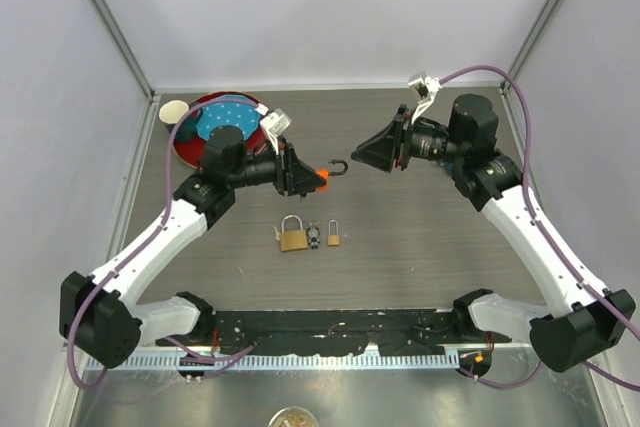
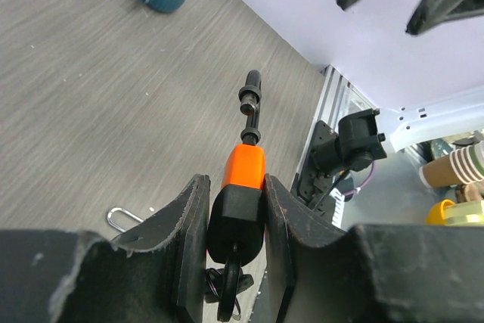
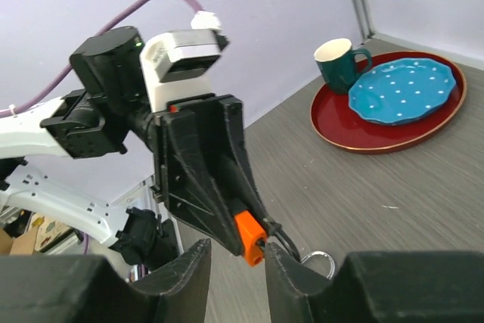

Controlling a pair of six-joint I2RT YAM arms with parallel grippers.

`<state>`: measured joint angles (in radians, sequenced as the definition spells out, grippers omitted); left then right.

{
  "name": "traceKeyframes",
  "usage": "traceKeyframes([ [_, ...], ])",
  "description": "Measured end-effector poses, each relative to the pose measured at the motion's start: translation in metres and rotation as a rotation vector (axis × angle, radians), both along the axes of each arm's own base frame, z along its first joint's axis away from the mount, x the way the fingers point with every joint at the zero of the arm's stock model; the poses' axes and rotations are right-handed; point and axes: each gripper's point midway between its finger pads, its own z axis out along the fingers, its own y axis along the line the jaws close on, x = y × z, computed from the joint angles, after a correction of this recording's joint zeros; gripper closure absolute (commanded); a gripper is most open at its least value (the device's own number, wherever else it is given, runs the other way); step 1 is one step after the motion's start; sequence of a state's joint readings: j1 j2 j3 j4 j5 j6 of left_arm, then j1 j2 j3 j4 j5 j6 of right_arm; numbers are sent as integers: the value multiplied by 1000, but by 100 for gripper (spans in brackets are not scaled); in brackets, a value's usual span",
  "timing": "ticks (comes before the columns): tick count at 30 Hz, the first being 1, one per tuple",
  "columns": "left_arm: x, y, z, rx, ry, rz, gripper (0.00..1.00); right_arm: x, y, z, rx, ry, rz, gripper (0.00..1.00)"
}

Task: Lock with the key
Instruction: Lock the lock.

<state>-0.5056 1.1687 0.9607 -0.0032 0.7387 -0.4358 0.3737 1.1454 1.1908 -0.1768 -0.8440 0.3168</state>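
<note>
My left gripper [image 1: 300,175] is shut on an orange and black padlock [image 1: 321,177] and holds it in the air above the table's middle. The lock's black shackle [image 1: 340,167] stands open and points at my right gripper [image 1: 358,159]. In the left wrist view the jaws clamp the lock [image 2: 243,168] by its sides, and a black key head with a ring [image 2: 227,285] hangs from its rear end. My right gripper [image 3: 236,262] is open and empty, its fingers a little way off the tip of the lock's shackle without touching it.
A brass padlock [image 1: 292,237], a bunch of keys [image 1: 313,237] and a small brass padlock [image 1: 334,237] lie on the table below the held lock. A red tray [image 1: 185,152] at the back left holds a blue dotted plate [image 1: 228,119] and a dark mug [image 1: 192,134].
</note>
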Motion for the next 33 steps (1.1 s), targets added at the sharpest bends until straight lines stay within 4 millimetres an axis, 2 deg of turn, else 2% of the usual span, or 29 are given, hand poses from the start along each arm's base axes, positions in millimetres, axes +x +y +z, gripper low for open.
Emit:
traceKeyframes([
  [4,1,-4,-6,-11,63,-6,100,-6,11,-9,-10,20,61,71],
  [12,-8,-9,10,-70,60,-66,100,-1,32,-41,-62,97,102,73],
  [16,-15,-9,17,-85,47,-99,100,11,33,-57,-95,135,55,72],
  [21,-21,-6,26,-93,9,-108,100,19,29,-68,-131,153,6,64],
  [27,-25,-2,32,-90,-25,-97,100,22,25,-69,-147,148,-33,47],
  [29,-24,-1,31,-85,-25,-89,100,22,21,-64,-144,130,-52,44],
  [33,-23,0,28,-74,-22,-78,100,18,12,-45,-119,81,-78,43],
])
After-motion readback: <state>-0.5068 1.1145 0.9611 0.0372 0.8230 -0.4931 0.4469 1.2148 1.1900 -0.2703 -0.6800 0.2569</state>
